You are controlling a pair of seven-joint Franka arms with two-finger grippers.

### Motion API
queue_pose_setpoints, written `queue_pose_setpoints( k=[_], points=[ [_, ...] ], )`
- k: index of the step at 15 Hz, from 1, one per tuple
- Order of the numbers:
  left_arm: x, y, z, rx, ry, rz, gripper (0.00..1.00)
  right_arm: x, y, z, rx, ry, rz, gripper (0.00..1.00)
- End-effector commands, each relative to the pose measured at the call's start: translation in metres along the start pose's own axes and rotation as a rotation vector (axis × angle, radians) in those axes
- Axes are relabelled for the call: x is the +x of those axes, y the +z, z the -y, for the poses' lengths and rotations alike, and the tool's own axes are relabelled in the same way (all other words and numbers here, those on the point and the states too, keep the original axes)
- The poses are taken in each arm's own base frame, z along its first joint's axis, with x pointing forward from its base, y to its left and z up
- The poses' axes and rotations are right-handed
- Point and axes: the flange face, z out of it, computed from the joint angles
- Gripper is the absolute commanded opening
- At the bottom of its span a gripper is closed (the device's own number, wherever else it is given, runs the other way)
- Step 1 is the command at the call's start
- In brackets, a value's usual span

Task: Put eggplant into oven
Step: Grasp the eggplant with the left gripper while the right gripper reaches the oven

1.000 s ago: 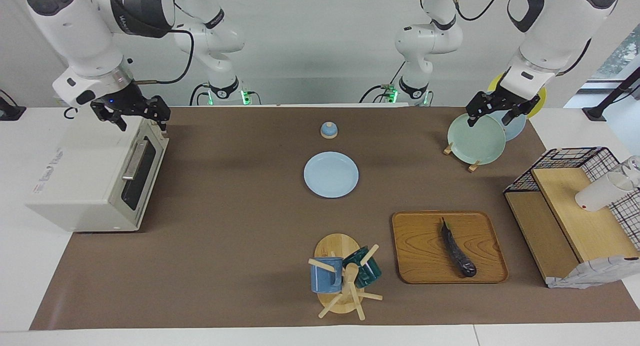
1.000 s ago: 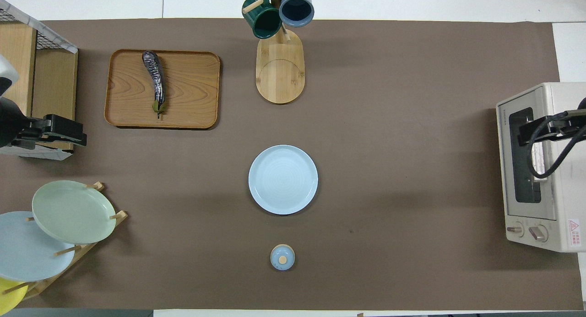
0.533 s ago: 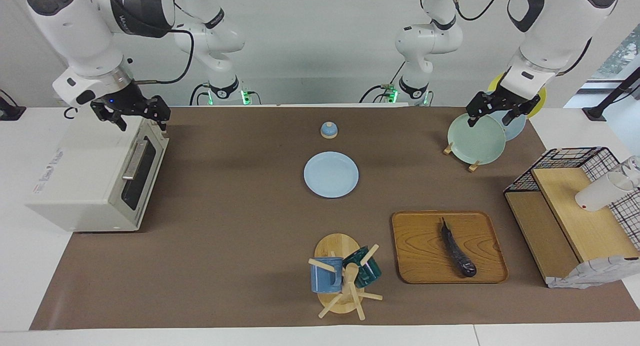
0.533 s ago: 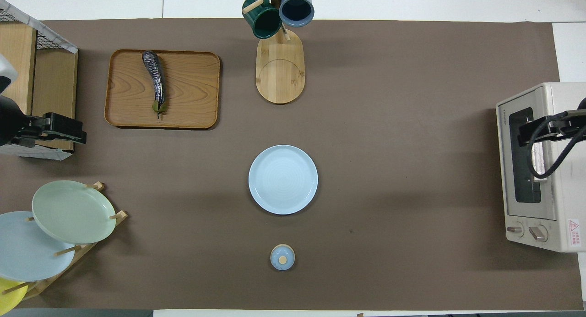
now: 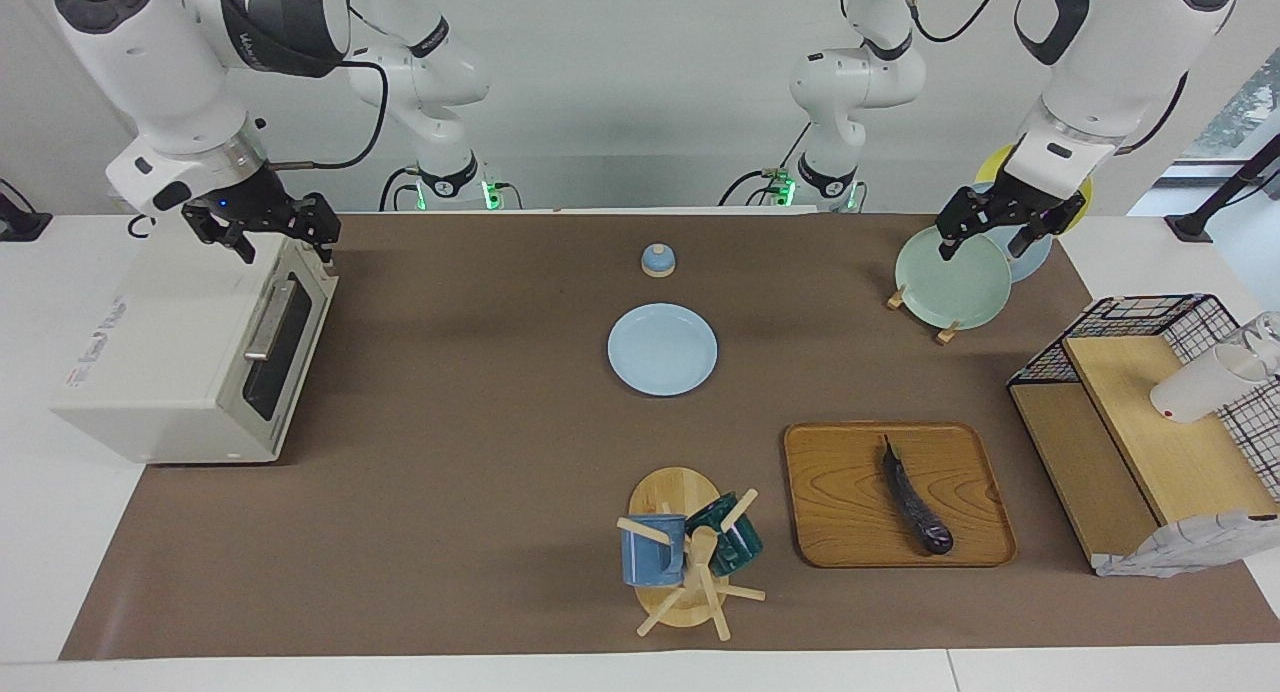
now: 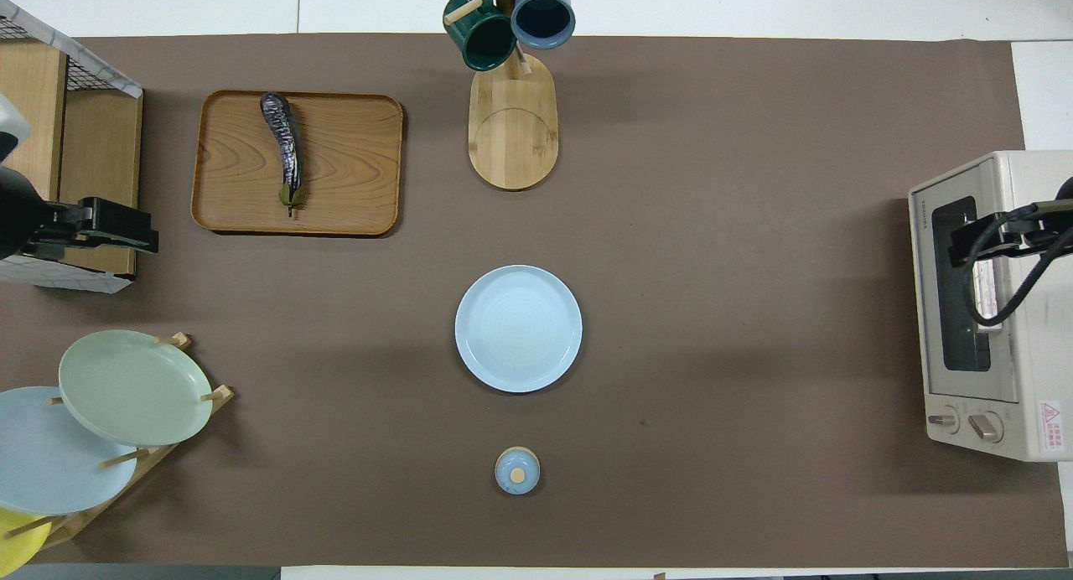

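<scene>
The dark purple eggplant [image 5: 915,502] [image 6: 285,148] lies on a wooden tray [image 5: 840,492] [image 6: 352,169], away from the robots, toward the left arm's end of the table. The off-white oven [image 5: 190,352] [image 6: 989,312] stands at the right arm's end with its dark glass door shut. My right gripper [image 5: 280,242] [image 6: 977,240] hangs open and empty over the oven's top edge, above the door. My left gripper [image 5: 985,240] [image 6: 117,228] hangs open and empty in the air over the dish rack's end of the table, well apart from the eggplant.
A light blue plate [image 5: 662,349] and a small blue lid [image 5: 657,260] sit mid-table. A mug tree [image 5: 690,557] with two mugs stands beside the tray. A dish rack with a green plate [image 5: 950,277] and a black wire rack with wooden shelves [image 5: 1150,422] stand at the left arm's end.
My left gripper has drifted slightly, away from the robots in the overhead view. The right gripper, eggplant and oven have not visibly moved.
</scene>
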Motion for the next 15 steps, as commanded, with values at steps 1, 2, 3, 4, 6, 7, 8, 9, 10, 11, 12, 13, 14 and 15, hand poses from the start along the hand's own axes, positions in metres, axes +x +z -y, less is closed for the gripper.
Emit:
queue_pose_setpoints(
  k=[1, 2, 3, 4, 6, 7, 8, 9, 10, 11, 12, 13, 14, 15],
  points=[
    [0.01, 0.006, 0.0, -0.029, 0.001, 0.002, 1.0, -0.005, 0.002, -0.003, 0.023, 0.007, -0.037, 0.0],
    [0.012, 0.007, 0.001, -0.035, -0.002, 0.002, 1.0, -0.003, 0.001, -0.003, 0.021, 0.004, -0.056, 0.0],
    [0.014, 0.007, 0.002, -0.036, -0.002, -0.003, 1.0, -0.001, 0.005, -0.002, 0.02, 0.004, -0.067, 0.0],
    [0.019, 0.012, 0.003, -0.037, -0.003, -0.004, 1.0, -0.003, 0.013, -0.001, 0.02, 0.003, -0.054, 0.0],
    [0.035, 0.03, 0.005, -0.038, -0.006, 0.012, 1.0, -0.009, 0.021, -0.005, 0.019, 0.019, -0.041, 0.0],
    [0.05, 0.034, 0.005, -0.042, -0.006, 0.012, 1.0, -0.004, 0.026, -0.018, 0.01, 0.036, -0.077, 0.0],
    [0.07, 0.041, 0.007, -0.043, -0.006, 0.021, 1.0, -0.001, 0.035, -0.028, 0.002, 0.049, -0.097, 0.0],
    [0.09, 0.05, 0.007, -0.045, -0.005, 0.02, 1.0, 0.001, 0.049, -0.031, 0.003, 0.057, -0.089, 0.0],
    [0.103, 0.06, 0.008, -0.048, -0.005, 0.026, 1.0, 0.004, 0.061, -0.032, 0.002, 0.058, -0.075, 0.0],
    [0.116, 0.075, 0.006, -0.049, -0.002, 0.029, 1.0, 0.005, 0.075, -0.032, -0.006, 0.056, -0.062, 0.0],
    [0.125, 0.092, 0.005, -0.052, 0.002, 0.032, 1.0, 0.004, 0.087, -0.033, -0.014, 0.055, -0.059, 0.0],
    [0.133, 0.104, 0.005, -0.053, 0.013, 0.009, 1.0, 0.003, 0.097, -0.035, -0.014, 0.059, -0.054, 0.0],
    [0.142, 0.12, 0.005, -0.054, 0.023, 0.004, 1.0, 0.002, 0.103, -0.035, -0.018, 0.054, -0.046, 0.0],
    [0.15, 0.141, 0.005, -0.051, 0.032, 0.01, 1.0, 0.0, 0.107, -0.037, -0.04, 0.043, -0.034, 0.0]
  ],
)
